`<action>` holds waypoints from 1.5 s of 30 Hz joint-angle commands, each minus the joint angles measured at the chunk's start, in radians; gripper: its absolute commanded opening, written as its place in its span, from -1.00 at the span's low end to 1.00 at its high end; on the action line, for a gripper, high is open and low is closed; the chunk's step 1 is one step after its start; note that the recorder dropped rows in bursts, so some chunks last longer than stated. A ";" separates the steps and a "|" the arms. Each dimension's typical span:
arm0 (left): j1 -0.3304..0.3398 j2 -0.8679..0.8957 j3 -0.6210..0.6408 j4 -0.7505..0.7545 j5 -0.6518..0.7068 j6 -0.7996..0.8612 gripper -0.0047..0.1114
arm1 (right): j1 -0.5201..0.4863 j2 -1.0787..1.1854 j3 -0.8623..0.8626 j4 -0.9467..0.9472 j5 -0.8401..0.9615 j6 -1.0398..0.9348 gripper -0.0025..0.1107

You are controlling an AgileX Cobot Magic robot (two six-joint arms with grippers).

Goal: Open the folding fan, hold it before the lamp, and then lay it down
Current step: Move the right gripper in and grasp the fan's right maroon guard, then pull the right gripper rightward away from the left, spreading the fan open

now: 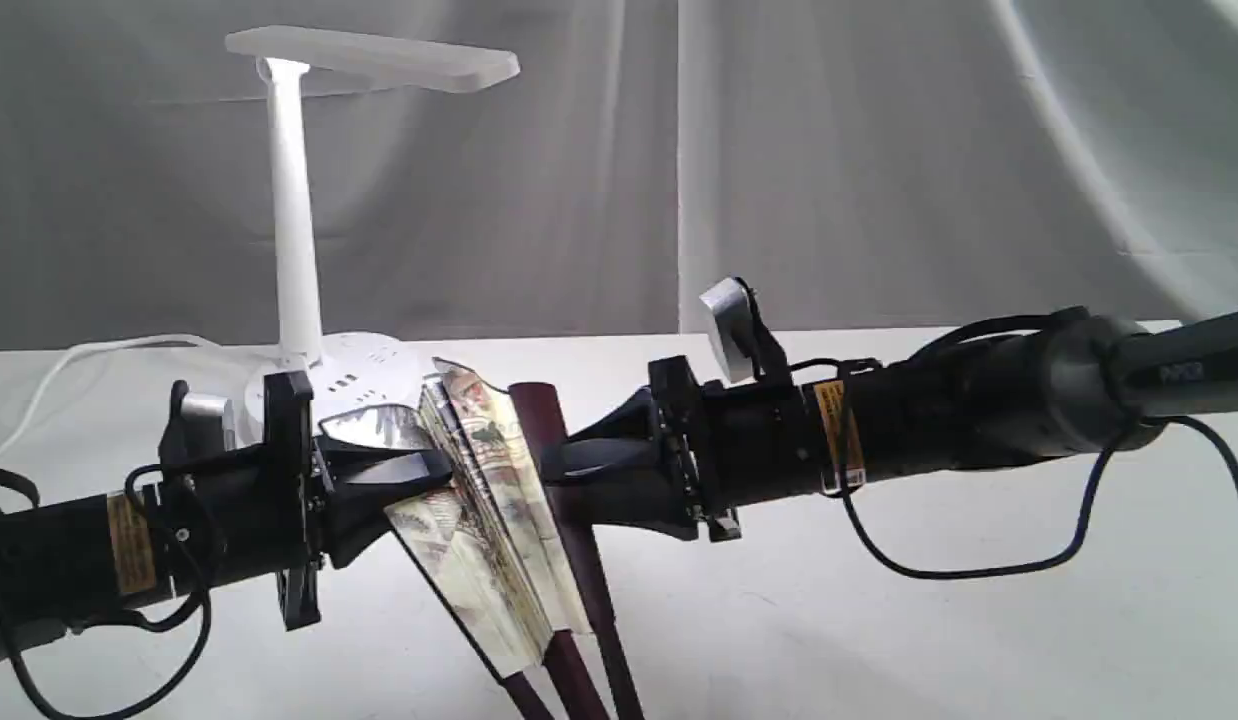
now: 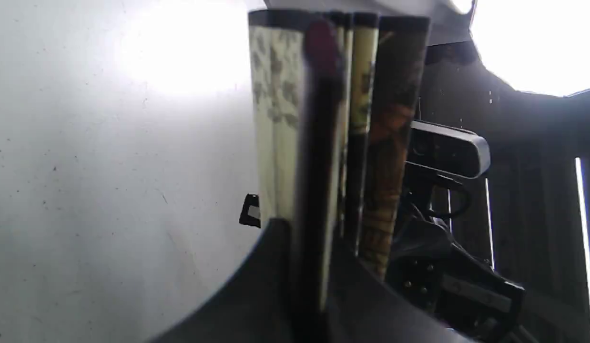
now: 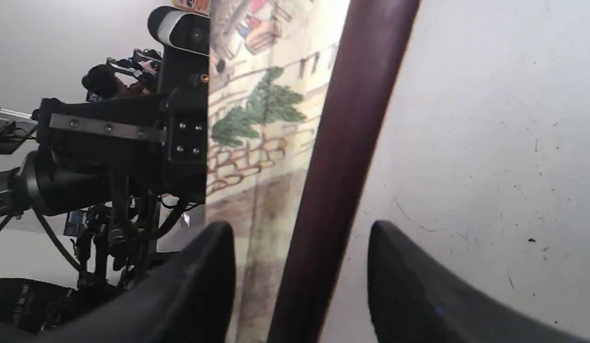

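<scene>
Exterior view: white lamp (image 1: pixel 295 230) stands at the back left of the table (image 1: pixel 879 620), flat head up top, round base with sockets down by the left arm, white cord (image 1: pixel 79 355) trailing off to the left. Grey curtain (image 1: pixel 879 150) behind. The fan (image 1: pixel 489 500) is partly spread, held tilted in the air between the two arms, in front of and just right of the lamp base, ribs pointing down toward the near edge. Left gripper (image 1: pixel 429 470) pinches the fan's left side. Right gripper (image 1: pixel 559 465) sits at the dark maroon guard on the fan's right side.

Left wrist view: fan (image 2: pixel 280 119) folds stand edge-on, black edging at the far end. Left gripper (image 2: pixel 309 257) jaws are nearly closed, clamped on a dark rib and the folds next to it. White table (image 2: pixel 109 190) behind.

Right wrist view: right gripper (image 3: pixel 302 228) jaws are wide apart. The maroon guard of the fan (image 3: pixel 342 166) runs between them, gap showing on the outer side; painted leaf with trees and walls fills the other side. No firm grip visible.
</scene>
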 commanded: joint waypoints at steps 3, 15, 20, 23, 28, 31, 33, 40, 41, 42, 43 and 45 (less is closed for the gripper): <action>-0.001 -0.008 0.001 -0.006 -0.023 0.007 -0.92 | 0.024 -0.017 0.001 0.008 -0.007 -0.009 -0.19; -0.001 -0.008 0.001 -0.006 -0.023 0.014 -0.92 | 0.052 -0.017 0.001 0.059 -0.007 -0.009 -0.66; -0.001 -0.008 0.001 -0.006 -0.023 0.014 -0.92 | 0.052 -0.017 0.001 0.059 -0.007 -0.009 -0.96; -0.001 -0.008 0.001 -0.006 -0.023 0.014 -0.92 | 0.052 -0.017 0.001 0.059 -0.007 -0.009 -0.96; -0.001 -0.008 0.001 -0.006 -0.023 0.014 -0.92 | 0.050 -0.017 0.001 0.072 -0.007 -0.009 -0.96; -0.001 -0.008 0.001 -0.010 -0.023 0.012 -0.92 | 0.031 -0.017 0.001 0.108 -0.007 -0.009 -0.96; -0.001 -0.008 0.001 -0.014 -0.023 0.012 -0.92 | 0.007 -0.017 0.001 0.129 -0.007 -0.009 -0.96; -0.001 -0.008 0.001 -0.055 -0.023 0.012 -0.92 | -0.090 -0.017 0.001 0.147 -0.007 -0.009 -0.96; -0.001 -0.008 0.001 -0.065 -0.023 0.012 -0.92 | -0.101 -0.017 0.001 0.150 -0.007 -0.009 -0.96; -0.001 -0.008 0.001 -0.076 -0.023 0.012 -0.92 | -0.113 -0.017 0.001 0.158 -0.007 -0.009 -0.96; 0.001 -0.008 0.001 -0.087 -0.023 0.012 -0.92 | -0.128 -0.017 0.001 0.166 -0.007 -0.009 -0.96; 0.001 -0.008 0.001 -0.120 -0.023 0.012 -0.92 | -0.158 -0.017 0.001 0.186 -0.007 -0.009 -0.96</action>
